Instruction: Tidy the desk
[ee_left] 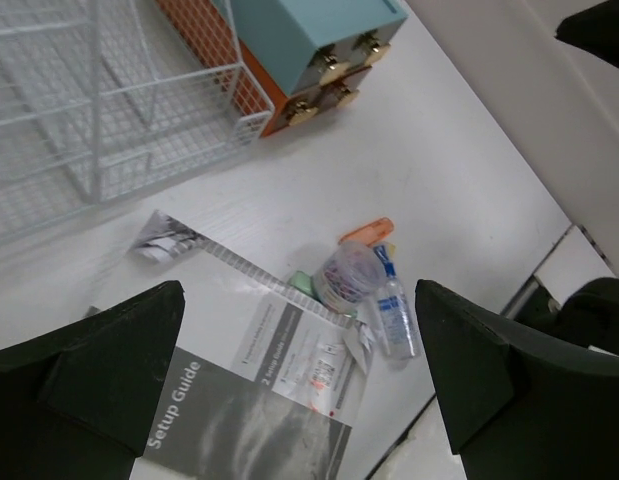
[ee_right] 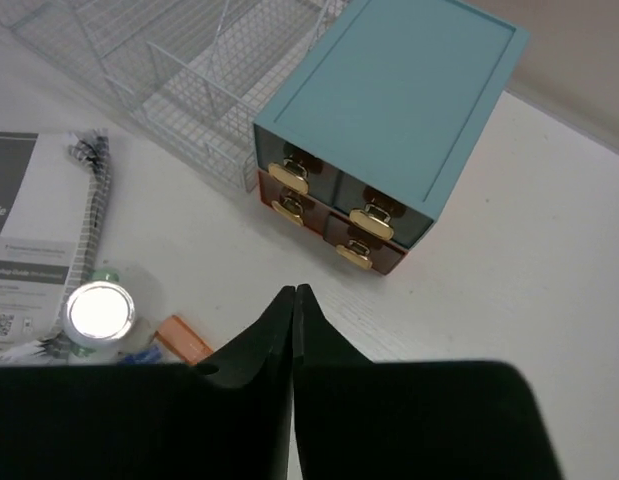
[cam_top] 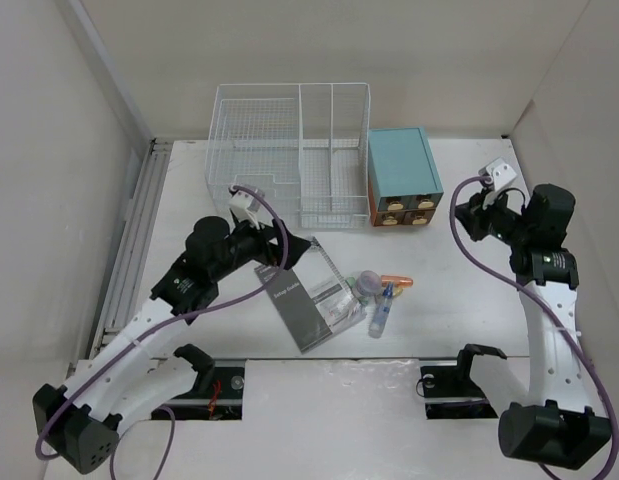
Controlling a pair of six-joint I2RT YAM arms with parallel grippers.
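The desk [cam_top: 469,290] is a white tabletop. On its middle lie a grey "Setup Guide" booklet [cam_top: 304,305] over a spiral notebook [cam_top: 329,268], a clear jar of paper clips [cam_top: 368,286], a small blue-labelled bottle [cam_top: 380,310] and an orange marker [cam_top: 397,281]. My left gripper [cam_top: 289,250] is open and empty, hovering above the booklet [ee_left: 259,400], with the jar [ee_left: 349,275] and bottle [ee_left: 397,315] ahead of it. My right gripper [cam_top: 467,215] is shut and empty, held above the desk [ee_right: 549,250] to the right of the teal box.
A white wire-mesh rack [cam_top: 289,150] stands at the back. A teal box with small wooden drawers [cam_top: 401,175] stands right of it, its brass handles [ee_right: 364,222] facing front. A green eraser [ee_left: 304,283] lies by the jar. Walls enclose the desk on three sides.
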